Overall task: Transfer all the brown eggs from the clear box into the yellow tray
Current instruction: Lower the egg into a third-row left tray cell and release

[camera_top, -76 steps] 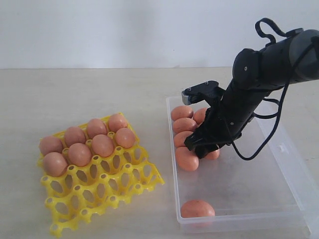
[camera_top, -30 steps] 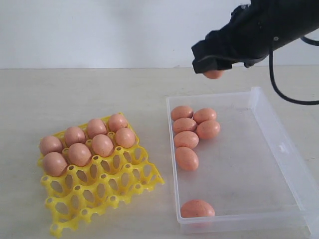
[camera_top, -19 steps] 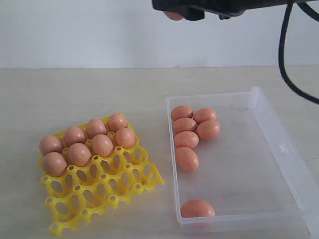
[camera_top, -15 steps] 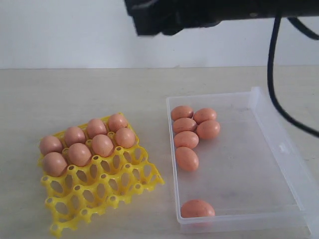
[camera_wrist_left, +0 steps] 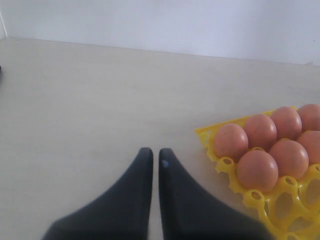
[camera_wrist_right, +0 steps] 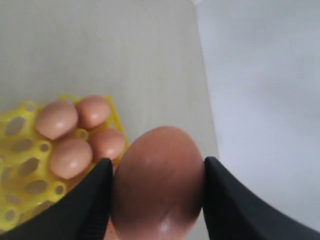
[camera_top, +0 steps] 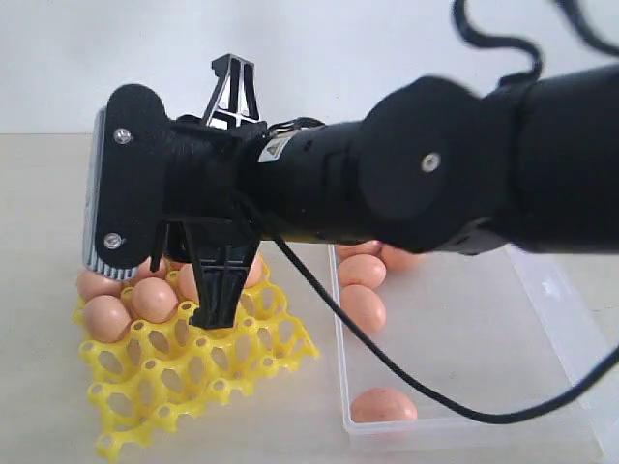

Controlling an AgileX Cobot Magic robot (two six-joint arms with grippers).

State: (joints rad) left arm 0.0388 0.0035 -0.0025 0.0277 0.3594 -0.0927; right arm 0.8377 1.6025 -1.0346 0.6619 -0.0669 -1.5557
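My right gripper is shut on a brown egg, a finger pressed to each side. It hangs above the yellow tray, over the tray's edge by the eggs seated there. In the exterior view the right arm fills the middle; one of its fingers points down over the tray, and the held egg is hidden. Several eggs fill the tray's back rows. More eggs lie in the clear box, one at its front corner. My left gripper is shut and empty, low over bare table beside the tray.
The tray's front rows of cells are unfilled. The right arm's black cable droops across the box's left wall. Bare beige table stretches left of the tray, with a white wall behind.
The right arm lifted one egg out of the clear box, rose high, swung left, and now hangs over the yellow tray. The eggs left in the box have not moved.
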